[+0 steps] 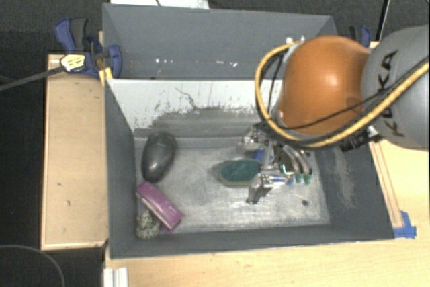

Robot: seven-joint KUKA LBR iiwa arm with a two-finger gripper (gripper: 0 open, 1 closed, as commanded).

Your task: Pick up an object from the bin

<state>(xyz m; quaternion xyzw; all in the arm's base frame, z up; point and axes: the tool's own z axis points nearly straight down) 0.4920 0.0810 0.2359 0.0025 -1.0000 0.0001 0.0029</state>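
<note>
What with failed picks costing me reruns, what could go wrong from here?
The gripper sits at the right edge of the teal, flattish object mid-bin, not centred over it, so it might nudge it aside instead of lifting it. That object lies low on the bin floor, so going lower could scrape the metal.

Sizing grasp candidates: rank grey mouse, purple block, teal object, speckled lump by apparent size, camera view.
Largest first:
grey mouse
purple block, nearly alike, unsure
teal object, partly hidden
speckled lump, partly under the block

Grey bin point(201, 44) holds dark mouse point(158, 156), purple block point(160, 205), green disc point(238, 172).
</note>
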